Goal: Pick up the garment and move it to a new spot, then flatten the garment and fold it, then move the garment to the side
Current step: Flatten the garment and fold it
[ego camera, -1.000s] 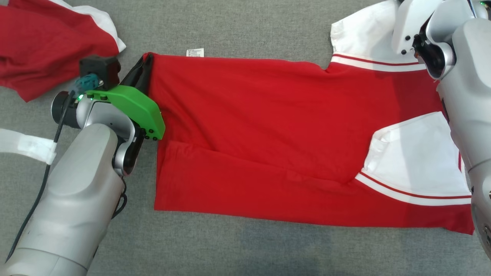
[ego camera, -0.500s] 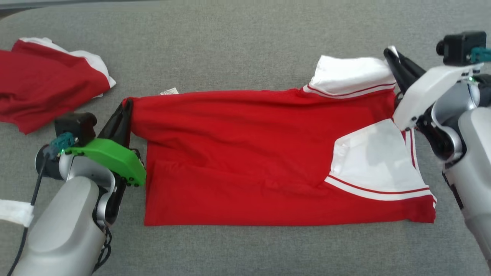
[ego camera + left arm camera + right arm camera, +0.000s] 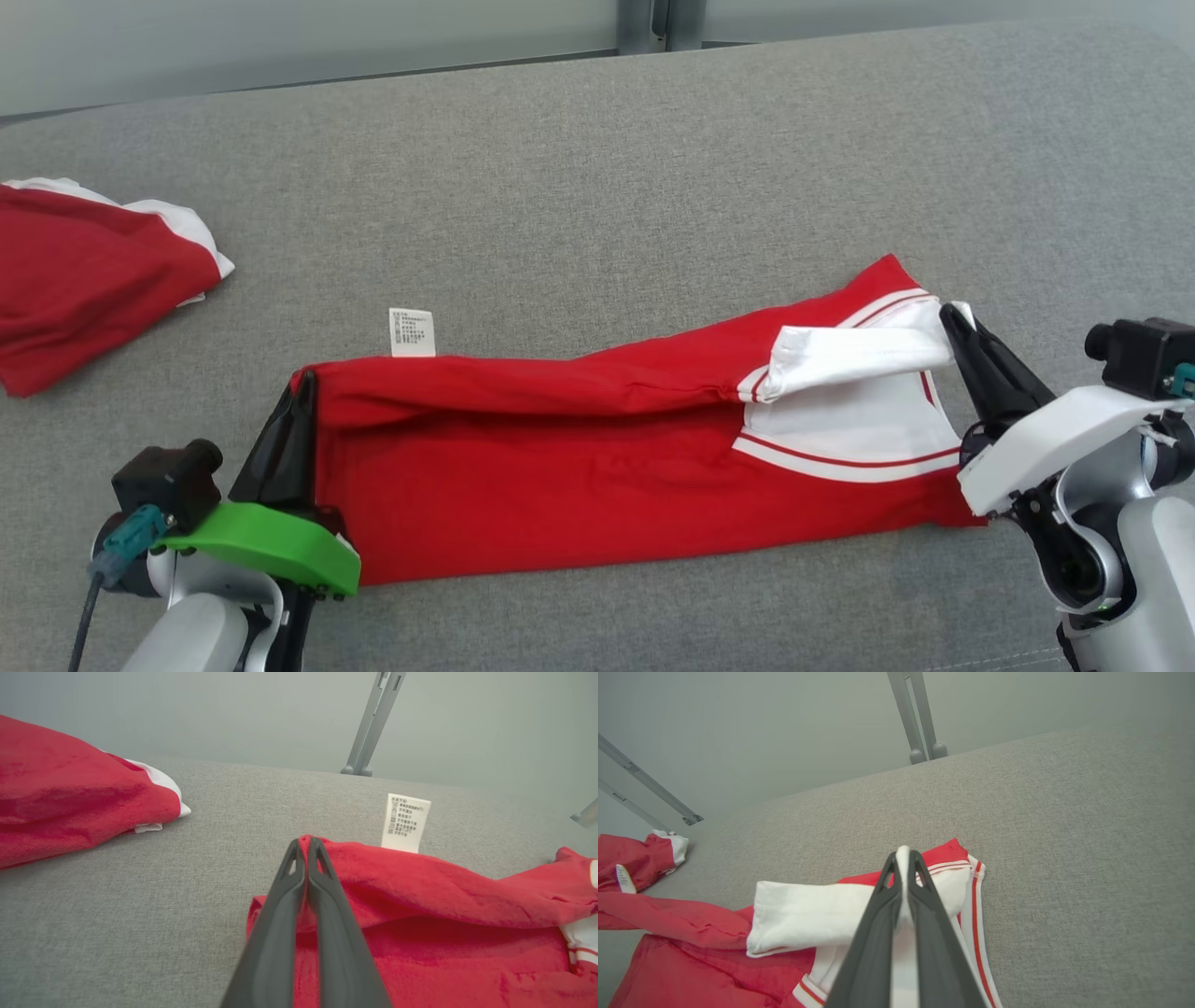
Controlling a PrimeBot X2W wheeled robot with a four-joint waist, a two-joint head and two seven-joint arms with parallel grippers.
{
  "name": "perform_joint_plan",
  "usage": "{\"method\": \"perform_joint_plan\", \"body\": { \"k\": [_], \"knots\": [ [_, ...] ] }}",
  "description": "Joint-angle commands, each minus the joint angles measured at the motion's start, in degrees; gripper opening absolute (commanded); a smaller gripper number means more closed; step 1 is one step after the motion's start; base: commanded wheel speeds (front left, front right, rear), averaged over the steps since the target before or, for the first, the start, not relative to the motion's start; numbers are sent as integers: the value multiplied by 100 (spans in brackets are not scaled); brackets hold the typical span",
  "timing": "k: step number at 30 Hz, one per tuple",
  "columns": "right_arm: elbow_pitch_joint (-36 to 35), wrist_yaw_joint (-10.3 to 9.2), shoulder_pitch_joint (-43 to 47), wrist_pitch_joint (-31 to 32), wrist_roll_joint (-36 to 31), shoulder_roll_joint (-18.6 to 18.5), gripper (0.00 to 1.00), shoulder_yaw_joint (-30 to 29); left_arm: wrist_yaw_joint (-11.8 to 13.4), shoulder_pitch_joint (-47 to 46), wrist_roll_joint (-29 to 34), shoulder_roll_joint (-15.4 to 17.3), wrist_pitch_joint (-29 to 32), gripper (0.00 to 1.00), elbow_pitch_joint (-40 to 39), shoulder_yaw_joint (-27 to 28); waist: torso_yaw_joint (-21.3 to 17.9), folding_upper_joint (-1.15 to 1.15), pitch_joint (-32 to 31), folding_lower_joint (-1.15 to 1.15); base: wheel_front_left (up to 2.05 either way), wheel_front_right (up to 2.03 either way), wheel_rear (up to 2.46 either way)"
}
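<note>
Presently left gripper [image 3: 304, 383] pinches red shirt [image 3: 560, 476] at its hem corner, right gripper [image 3: 952, 315] pinches its white sleeve [image 3: 859, 350], cloth spanning between them, care label [image 3: 412, 332] just beyond left tips.

- The garment [image 3: 579, 467] is soft, matt red knit cloth with a faint nap; its white panels look smoother.
- The care label [image 3: 412, 332] at the garment's far edge is thin, white and printed.
- The tabletop [image 3: 597, 187] under the garment is coarse, matt grey woven cloth.
- The left gripper [image 3: 303, 381] at the garment's left end has smooth, matt dark fingers [image 3: 280, 933] and a green cover [image 3: 271, 551] of slightly glossy plastic.
- The second garment [image 3: 84, 280], left of the garment, is the same matt red cloth.
</note>
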Motion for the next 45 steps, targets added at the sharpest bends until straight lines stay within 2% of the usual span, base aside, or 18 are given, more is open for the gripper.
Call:
{"method": "perform_joint_plan", "body": {
  "k": [1, 5, 15, 16, 18, 19, 20, 21, 22, 26, 32, 39, 45],
  "knots": [
    [-41, -2, 127, -35, -38, 39, 0, -56, 56, 159, -18, 33, -44, 0, -70, 37, -15, 0, -40, 0, 0, 0, 0],
    [80, -2, 324, -149, -15, 197, 0, -108, 135, 427, -19, -20, -78, 0, -91, 0, 4, 0, -86, 0, 0, 0, 0],
    [809, -2, 343, -621, 6, 249, 0, 113, -16, 580, -116, -254, -146, 0, 446, -3, -6, 0, -133, 0, 0, 0, 0],
    [875, -2, 348, -674, 21, 249, 6, 164, -21, 591, -109, -267, -142, 0, 511, 1, -10, 0, -137, 0, 0, 0, 0],
    [990, -2, 378, -772, 60, 239, 41, 261, -65, 612, -107, -300, -151, 0, 612, 14, -16, 0, -145, 0, 0, 0, 0],
    [1050, -2, 404, -809, 77, 229, 57, 303, -77, 625, -118, -315, -152, 9, 657, 27, -19, 0, -148, 0, 0, 0, 0],
    [1093, -2, 425, -861, 78, 218, 92, 351, -88, 632, -114, -324, -159, 39, 699, 40, -21, 0, -153, 0, 0, 0, 0],
    [1136, -2, 441, -909, 87, 198, 100, 396, -89, 638, -92, -324, -167, 67, 735, 58, -23, 0, -159, 0, 0, 0, 0],
    [1174, -2, 466, -953, 117, 180, 100, 440, -84, 654, -70, -333, -175, 100, 765, 82, -22, 0, -167, 0, 0, 0, 0],
    [1257, -2, 663, -1141, 246, 84, 100, 509, -90, 819, -121, -428, -193, 100, 783, 251, -44, 0, -226, 0, 0, 0, 0],
    [1111, -2, 987, -1273, 331, -32, 100, 302, -39, 1189, -33, -523, -190, 100, 483, 549, -109, 0, -334, 0, 0, 0, 0],
    [826, -2, 1290, -1287, 257, -42, 100, -290, 96, 1562, 308, -577, -188, 100, -76, 908, -152, 0, -513, 0, 0, 0, 0],
    [654, -2, 1344, -1114, 102, -41, 100, -575, 169, 1645, 535, -575, -187, 100, -320, 887, -159, 0, -647, 0, 0, 0, 0]
  ]
}}
